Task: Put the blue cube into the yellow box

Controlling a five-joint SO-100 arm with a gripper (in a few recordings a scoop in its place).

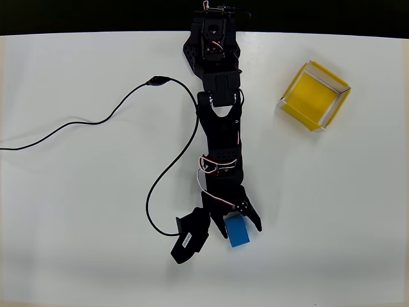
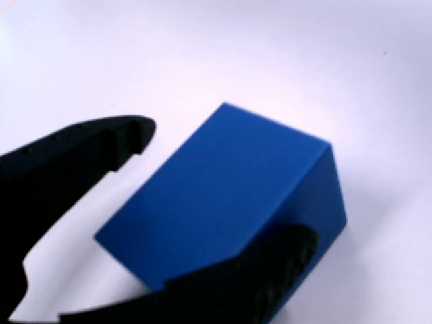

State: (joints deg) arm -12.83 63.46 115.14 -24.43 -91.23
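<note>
- One plain white table [image 1: 77,211], black strip beyond its far edge.
- Black cable [image 1: 151,192] looping across.
- Gripper [image 2: 216,196] spread open around blue cube [image 1: 238,231], lower finger [image 2: 256,277] touching it.
- Yellow box [image 1: 314,95] well apart, upper right overhead.

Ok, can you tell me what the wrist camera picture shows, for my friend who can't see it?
A blue cube sits on a white table between the two black fingers of the open end effector. One finger stands apart; the other crosses in front.
</note>
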